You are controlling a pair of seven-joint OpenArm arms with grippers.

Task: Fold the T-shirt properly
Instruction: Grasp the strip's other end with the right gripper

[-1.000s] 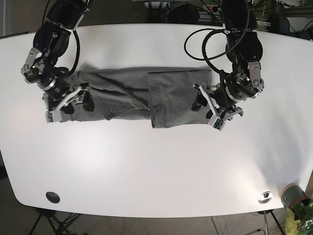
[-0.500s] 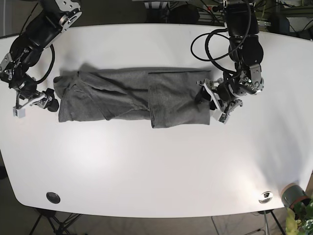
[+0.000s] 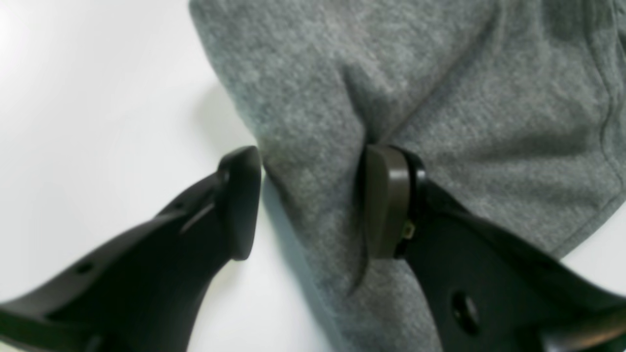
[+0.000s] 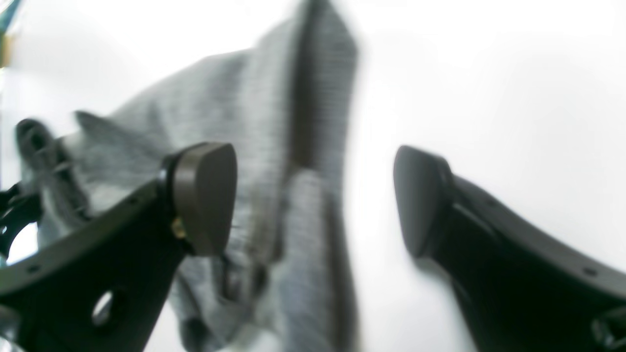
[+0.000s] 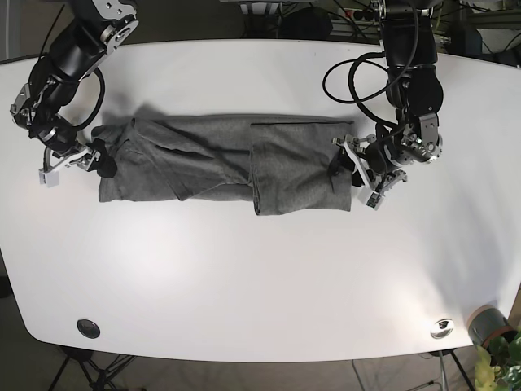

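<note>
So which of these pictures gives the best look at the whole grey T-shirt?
The base view: it shows the entire T-shirt lying folded into a long band on the white table. The left wrist view shows only a sharp close-up of one edge between open jaws. The right wrist view shows a blurred, bunched end of it.

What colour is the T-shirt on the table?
Heathered grey, plain with no print visible. The T-shirt shows its fabric best in the left wrist view.

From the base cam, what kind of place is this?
Likely a robotics lab: a white table bearing only a grey T-shirt, two arms over it, tripod legs and cabling around.
</note>
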